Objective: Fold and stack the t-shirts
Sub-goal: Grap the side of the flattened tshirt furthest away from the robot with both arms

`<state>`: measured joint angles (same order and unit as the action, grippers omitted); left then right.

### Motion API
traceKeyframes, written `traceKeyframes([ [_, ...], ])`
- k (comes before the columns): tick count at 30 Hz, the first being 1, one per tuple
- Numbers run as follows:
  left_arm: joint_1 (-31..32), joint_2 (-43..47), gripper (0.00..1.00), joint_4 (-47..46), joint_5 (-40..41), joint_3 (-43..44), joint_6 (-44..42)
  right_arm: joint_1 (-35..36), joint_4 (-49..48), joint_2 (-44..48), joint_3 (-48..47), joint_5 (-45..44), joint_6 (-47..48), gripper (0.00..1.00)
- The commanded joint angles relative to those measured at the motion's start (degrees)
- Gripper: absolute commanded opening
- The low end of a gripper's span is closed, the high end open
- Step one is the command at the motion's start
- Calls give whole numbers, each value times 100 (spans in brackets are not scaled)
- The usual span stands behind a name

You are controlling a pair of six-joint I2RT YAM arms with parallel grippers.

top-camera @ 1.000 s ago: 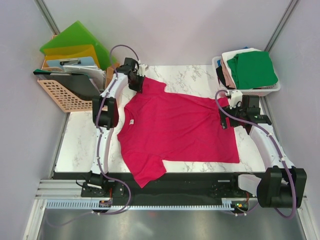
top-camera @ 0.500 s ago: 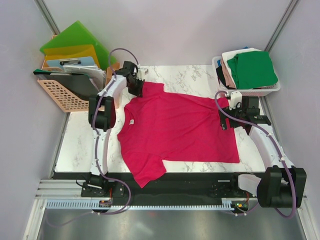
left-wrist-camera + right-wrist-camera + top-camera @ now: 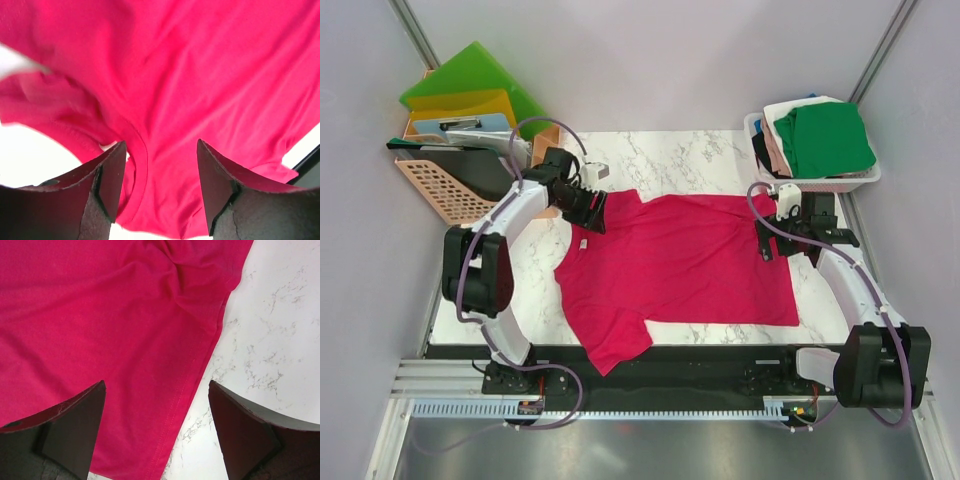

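My left gripper (image 3: 160, 146) stands parted, gripping nothing; the crimson t-shirt (image 3: 680, 262) spreads beneath and beyond its jaws. My right gripper (image 3: 156, 385) gapes wide and empty, the shirt's edge running between its jaws.

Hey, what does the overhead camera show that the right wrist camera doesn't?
Only overhead: the whole crimson t-shirt spread flat, the left gripper at its far left corner, the white basket of folded t-shirts, and the green and yellow folders. Only the right wrist: the hem stitching up close, with the right gripper open over it. Both: crimson cloth on the marble table.
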<state>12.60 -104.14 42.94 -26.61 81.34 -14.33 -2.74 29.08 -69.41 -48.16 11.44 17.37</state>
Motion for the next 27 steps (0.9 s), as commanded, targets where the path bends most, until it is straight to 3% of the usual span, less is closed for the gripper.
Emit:
traceKeyframes([
  [1,-12,473,66,-444,217,-531,-307,2,-183,6,-27,156,74,91],
  [8,-12,439,65,-1322,937,-585,17,2,-183,50,0,209,83,91],
  [15,-3,-739,66,-1095,1026,1277,308,2,-157,76,70,157,100,91],
  [20,-3,-2232,66,-6,1184,3225,351,11,-157,33,44,183,83,91],
  [27,-3,-3146,66,425,1070,4038,536,2,-157,138,114,157,135,91],
])
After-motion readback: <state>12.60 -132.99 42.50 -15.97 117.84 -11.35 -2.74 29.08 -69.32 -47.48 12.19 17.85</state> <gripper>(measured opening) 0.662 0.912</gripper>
